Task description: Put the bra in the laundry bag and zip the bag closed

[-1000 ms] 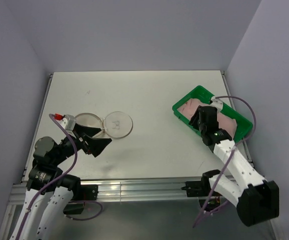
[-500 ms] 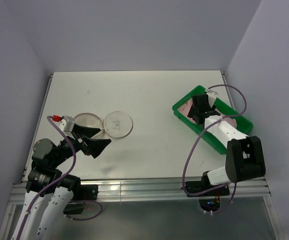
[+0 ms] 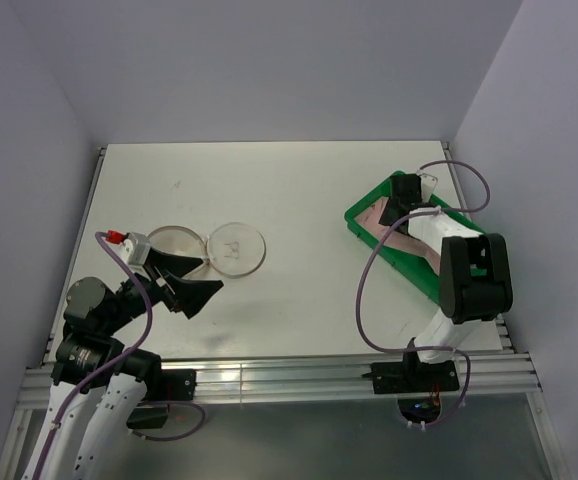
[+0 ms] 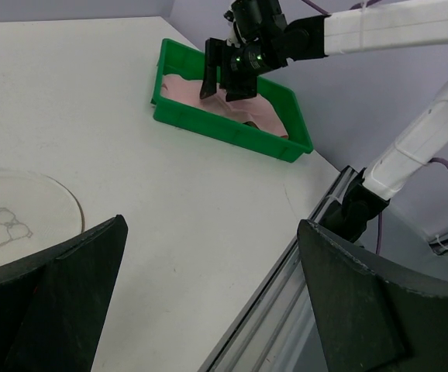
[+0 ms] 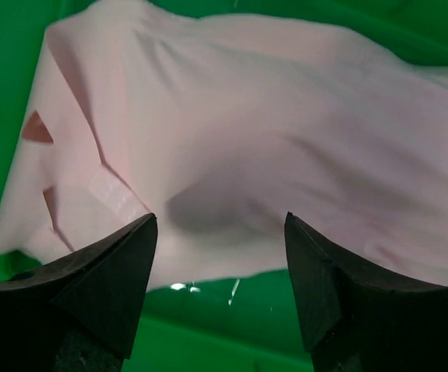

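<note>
Pale lilac walls enclose a white desk (image 3: 299, 190).

1. Right pincer (image 5: 220, 217): jaws spread apart, gripping nothing. The bra (image 5: 247, 116) lies directly below and ahead of the fingertips, inside the green tray (image 3: 363, 228). Whether the tips touch the fabric cannot be told.
2. Left pincer (image 4: 212, 225): jaws fully apart, empty, raised above the desk. The laundry bag (image 3: 234, 248) lies just ahead of it, flat on the desk with both discs side by side, well apart from the tray.

Limits of view:
- From above, the right arm covers part of the bra; a broad pink stretch shows.
- The left pincer overlaps the bag's left disc.
- The left wrist view cuts the bag off at the frame edge.
- Bra straps cannot be made out clearly.
</note>
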Motion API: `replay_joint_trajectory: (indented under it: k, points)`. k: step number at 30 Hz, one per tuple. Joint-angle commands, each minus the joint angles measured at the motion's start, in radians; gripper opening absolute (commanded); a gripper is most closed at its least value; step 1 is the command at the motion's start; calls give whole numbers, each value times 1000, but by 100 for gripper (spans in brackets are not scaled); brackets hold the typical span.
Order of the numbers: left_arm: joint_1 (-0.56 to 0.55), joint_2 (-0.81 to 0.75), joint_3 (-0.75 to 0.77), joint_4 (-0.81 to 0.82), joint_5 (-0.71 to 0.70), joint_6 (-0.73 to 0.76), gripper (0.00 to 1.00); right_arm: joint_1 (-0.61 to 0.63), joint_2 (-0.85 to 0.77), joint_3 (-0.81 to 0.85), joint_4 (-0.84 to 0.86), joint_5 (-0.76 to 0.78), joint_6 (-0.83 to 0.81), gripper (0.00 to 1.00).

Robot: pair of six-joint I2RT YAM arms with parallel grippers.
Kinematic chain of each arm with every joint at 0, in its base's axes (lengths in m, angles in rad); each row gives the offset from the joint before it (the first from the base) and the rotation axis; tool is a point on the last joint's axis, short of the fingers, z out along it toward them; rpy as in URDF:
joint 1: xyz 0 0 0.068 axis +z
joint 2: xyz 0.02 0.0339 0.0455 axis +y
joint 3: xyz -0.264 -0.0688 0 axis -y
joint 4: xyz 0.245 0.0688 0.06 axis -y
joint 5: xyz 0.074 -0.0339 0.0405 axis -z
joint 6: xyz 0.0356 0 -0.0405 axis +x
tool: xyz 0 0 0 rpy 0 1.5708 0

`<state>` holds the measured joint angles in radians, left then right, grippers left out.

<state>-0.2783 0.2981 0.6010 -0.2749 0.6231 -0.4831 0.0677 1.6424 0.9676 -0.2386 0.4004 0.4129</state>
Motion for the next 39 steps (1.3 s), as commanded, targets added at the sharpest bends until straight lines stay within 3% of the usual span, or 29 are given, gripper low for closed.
replay_joint_trajectory:
  k: [1,5,10,14,18,25,28,32,37,39]
  points:
    - [5,3,8,48,36,12,99,-29,40,68,15,-70,-22,74]
    - [5,13,8,51,47,12,99,-31,89,114,-14,-87,-33,75]
    - [5,18,9,49,47,14,99,-46,141,152,-36,-69,-25,67]
    - [5,19,8,49,44,14,99,-48,175,163,-38,-48,-37,50]
    - [7,26,11,48,44,14,99,-45,165,168,-47,-63,-42,16]
    - [10,16,13,43,21,15,99,-22,-132,74,30,-71,-14,1]
    - [10,4,17,43,-20,11,99,12,-338,-10,100,-78,-13,0]
    - [10,35,26,66,-8,-14,99,67,-541,-20,62,-116,-17,0]
    - [10,72,60,155,73,-61,99,139,-762,-18,30,-340,15,0]
    - [10,79,68,186,85,-69,99,164,-823,-15,33,-510,62,0]
